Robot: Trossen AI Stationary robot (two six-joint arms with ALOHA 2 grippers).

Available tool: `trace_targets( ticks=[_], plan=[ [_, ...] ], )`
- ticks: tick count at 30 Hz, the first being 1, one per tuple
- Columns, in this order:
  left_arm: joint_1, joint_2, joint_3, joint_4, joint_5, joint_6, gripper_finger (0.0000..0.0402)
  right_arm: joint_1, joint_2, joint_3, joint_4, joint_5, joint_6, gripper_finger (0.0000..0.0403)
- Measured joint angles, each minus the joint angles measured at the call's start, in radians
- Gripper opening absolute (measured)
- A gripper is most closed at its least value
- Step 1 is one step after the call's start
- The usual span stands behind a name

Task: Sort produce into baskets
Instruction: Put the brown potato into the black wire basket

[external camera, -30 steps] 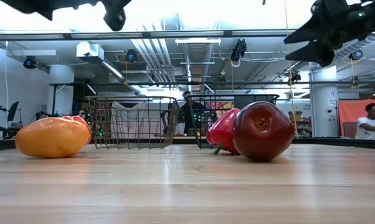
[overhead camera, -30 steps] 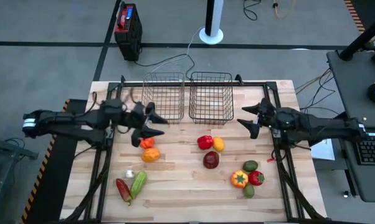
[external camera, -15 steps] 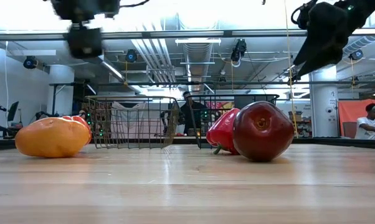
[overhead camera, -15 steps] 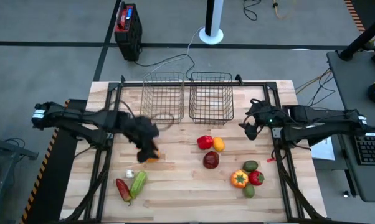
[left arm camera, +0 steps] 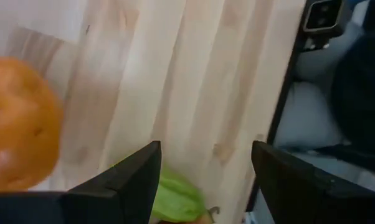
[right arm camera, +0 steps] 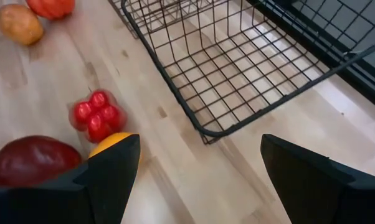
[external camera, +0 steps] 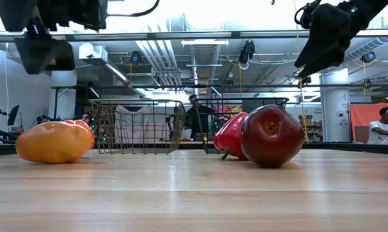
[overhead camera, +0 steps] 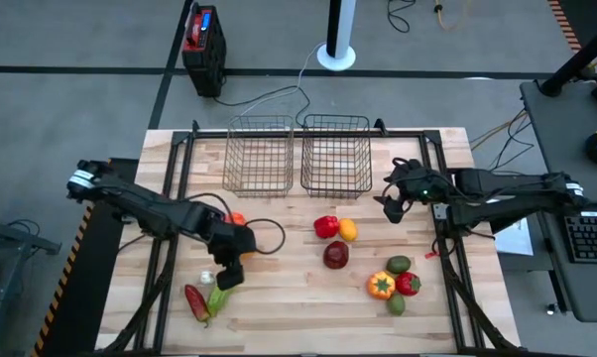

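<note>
Two wire baskets (overhead camera: 260, 154) (overhead camera: 336, 154) stand side by side at the table's far edge. Produce lies loose on the wood: a red pepper (overhead camera: 325, 226), a yellow piece (overhead camera: 348, 230), a dark red apple (overhead camera: 336, 255), a cluster at the near right (overhead camera: 390, 286), and at the near left a long green piece (overhead camera: 219, 295), a red chili (overhead camera: 196, 300) and a garlic bulb (overhead camera: 206, 278). My left gripper (overhead camera: 228, 276) hangs open, pointing down just above the long green piece (left arm camera: 175, 199), beside an orange piece (left arm camera: 16, 124). My right gripper (overhead camera: 390, 203) is open in the air by the right basket's near right corner (right arm camera: 206, 130).
A red piece (overhead camera: 236, 218) lies partly under my left arm, and a dark cable loops over the wood (overhead camera: 271, 233) beside it. A black and red box (overhead camera: 203, 45) stands on the floor beyond the table. Bare wood (overhead camera: 298, 307) lies between the two near groups.
My left gripper has swung from beside the left basket toward the table's near edge and down, tipping from level to pointing down and rolling as it went; it now hangs over the long green piece. My right gripper has tipped downward near the right basket. No produce has moved.
</note>
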Motion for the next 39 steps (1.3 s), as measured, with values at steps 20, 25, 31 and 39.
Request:
trace_targets(
  ticks=[20,25,31,39],
  plan=[
    [-0.032,0.054,-0.001,-0.174,-0.367,0.153,0.0234,0.0,0.064,0.0,0.018,0.001,-0.052,0.0325],
    [-0.031,0.054,-0.001,-0.175,-0.391,0.143,0.0234,0.0,0.064,0.0,0.022,0.001,-0.06,0.0325],
    [-0.032,0.054,-0.002,-0.175,-0.391,0.141,0.0234,0.0,0.064,0.0,0.022,0.001,-0.062,0.0325],
    [-0.032,0.054,-0.003,-0.172,-0.39,0.159,0.0234,0.0,0.064,0.0,0.022,0.001,-0.061,0.0325]
  ],
)
